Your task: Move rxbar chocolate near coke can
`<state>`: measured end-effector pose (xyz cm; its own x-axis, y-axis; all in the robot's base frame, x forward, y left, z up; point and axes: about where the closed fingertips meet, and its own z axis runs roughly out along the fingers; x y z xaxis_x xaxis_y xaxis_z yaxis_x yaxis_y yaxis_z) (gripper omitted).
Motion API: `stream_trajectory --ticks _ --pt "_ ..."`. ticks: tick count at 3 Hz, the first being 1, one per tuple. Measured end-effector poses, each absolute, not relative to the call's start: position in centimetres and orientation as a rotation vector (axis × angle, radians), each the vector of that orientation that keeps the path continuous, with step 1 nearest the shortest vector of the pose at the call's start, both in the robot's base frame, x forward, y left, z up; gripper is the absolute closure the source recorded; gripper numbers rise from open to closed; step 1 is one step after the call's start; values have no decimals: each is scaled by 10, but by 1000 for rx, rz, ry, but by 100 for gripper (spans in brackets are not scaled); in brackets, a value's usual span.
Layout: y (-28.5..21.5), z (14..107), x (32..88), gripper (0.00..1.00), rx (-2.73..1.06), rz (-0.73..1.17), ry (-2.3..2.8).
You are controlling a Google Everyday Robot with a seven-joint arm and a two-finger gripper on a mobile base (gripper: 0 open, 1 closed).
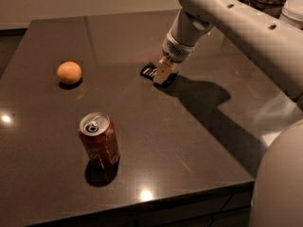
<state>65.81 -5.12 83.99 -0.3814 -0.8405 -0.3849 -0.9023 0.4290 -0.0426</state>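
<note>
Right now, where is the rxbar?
In the camera view, the rxbar lies right of the orange and beyond the can, with the gripper over its right end.

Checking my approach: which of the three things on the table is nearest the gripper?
The black-wrapped bar: the gripper is right at it, while the orange and the can sit well apart.

No wording can be read outright. The coke can [99, 144] carries pale script down its red-brown side, possibly the brand name, but the letters do not resolve. Beyond the can and to its right, the rxbar chocolate [148, 71] shows white marks on its black wrapper, also illegible. The gripper [162, 74] sits at that bar, well apart from the can.
</note>
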Motion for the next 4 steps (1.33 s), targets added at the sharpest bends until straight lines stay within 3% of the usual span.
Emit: stream_trajectory --ticks 1,2,4 --pt "-56 841 652 83 -1507 234 2338" --pt "-60 856 635 100 -1551 233 2296" --pt "-19 867 572 100 -1820 333 2101"
